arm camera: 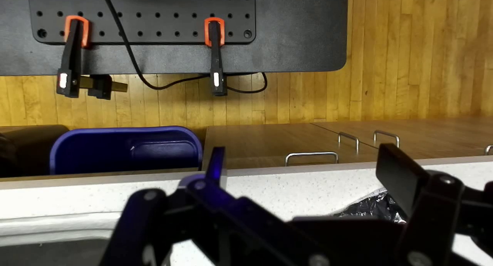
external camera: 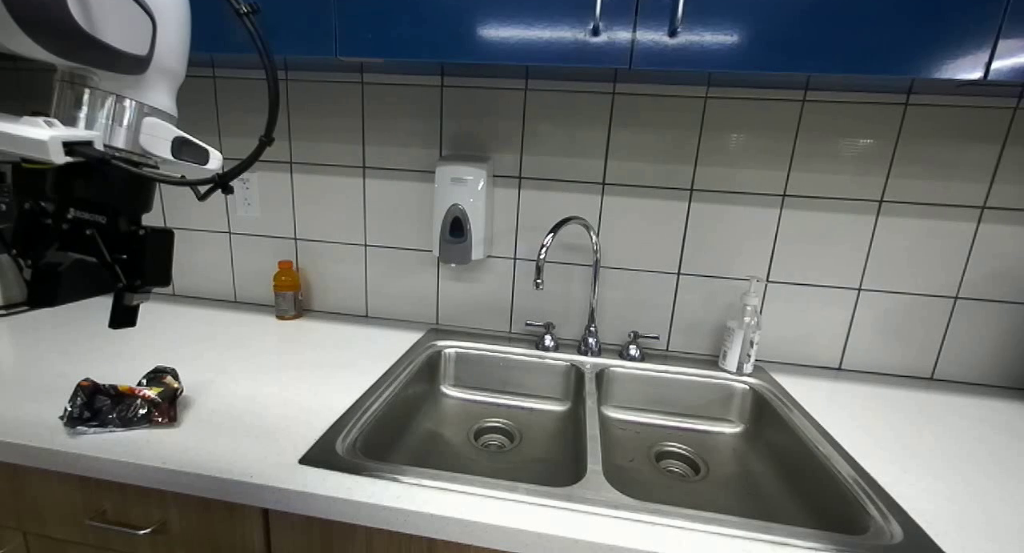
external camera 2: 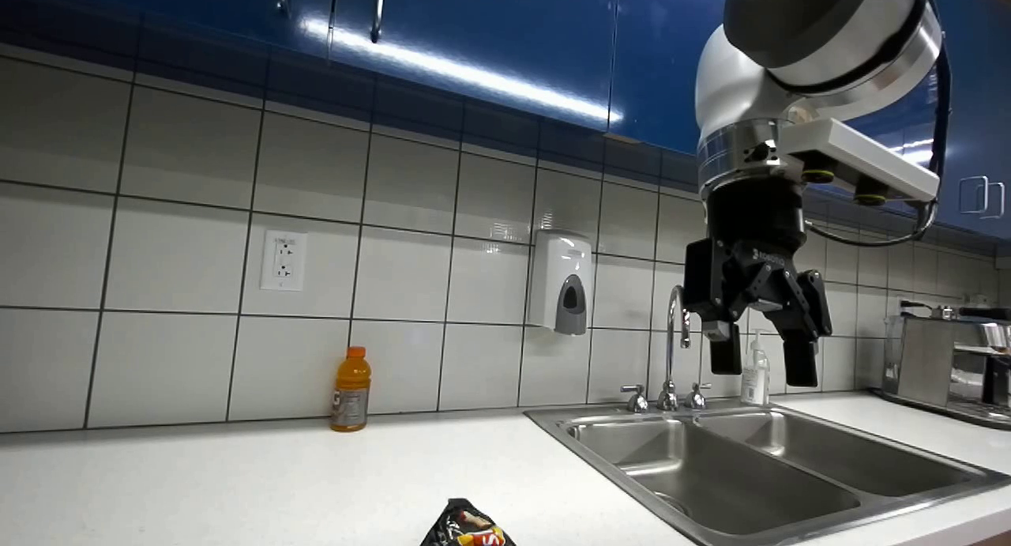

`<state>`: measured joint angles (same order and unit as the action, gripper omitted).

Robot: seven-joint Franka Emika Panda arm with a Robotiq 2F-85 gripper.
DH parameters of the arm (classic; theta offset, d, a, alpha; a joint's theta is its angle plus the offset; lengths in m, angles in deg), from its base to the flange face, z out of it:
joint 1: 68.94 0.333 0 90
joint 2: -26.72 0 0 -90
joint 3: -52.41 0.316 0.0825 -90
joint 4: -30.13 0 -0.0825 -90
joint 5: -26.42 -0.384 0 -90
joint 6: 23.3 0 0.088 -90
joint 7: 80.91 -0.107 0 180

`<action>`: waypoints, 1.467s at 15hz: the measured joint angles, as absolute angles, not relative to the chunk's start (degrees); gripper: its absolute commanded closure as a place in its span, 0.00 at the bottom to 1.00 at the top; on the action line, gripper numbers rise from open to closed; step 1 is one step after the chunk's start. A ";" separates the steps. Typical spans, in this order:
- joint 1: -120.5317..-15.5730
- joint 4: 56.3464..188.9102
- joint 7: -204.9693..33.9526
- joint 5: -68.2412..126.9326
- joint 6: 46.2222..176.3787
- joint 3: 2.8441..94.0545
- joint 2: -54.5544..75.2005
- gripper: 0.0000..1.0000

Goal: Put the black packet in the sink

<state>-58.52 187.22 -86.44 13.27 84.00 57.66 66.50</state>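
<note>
The black packet lies crumpled on the white counter to one side of the sink. In an exterior view, only the packet's top shows at the bottom edge. In the wrist view, part of the packet shows beside and behind the right finger. The double-basin sink also shows in an exterior view, and a corner of it shows at the lower left of the wrist view. My gripper is open and empty, pointing down, well above the counter. Its spread fingers frame bare counter in the wrist view.
An orange bottle stands by the tiled wall. The curved faucet and a clear pump bottle stand behind the basins. A soap dispenser hangs on the wall under blue cabinets. A blue bin is below the counter edge.
</note>
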 measured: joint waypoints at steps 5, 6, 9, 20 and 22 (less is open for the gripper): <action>-58.53 187.22 -86.13 13.28 84.06 57.66 66.35 0.00; -58.53 187.22 -85.94 13.29 84.19 57.66 66.31 0.00; -58.53 187.17 -84.29 13.37 85.71 57.67 65.52 0.00; -58.25 185.13 -77.95 13.48 98.84 57.82 54.04 0.00; -58.23 183.75 -77.86 13.48 100.94 58.00 51.20 0.00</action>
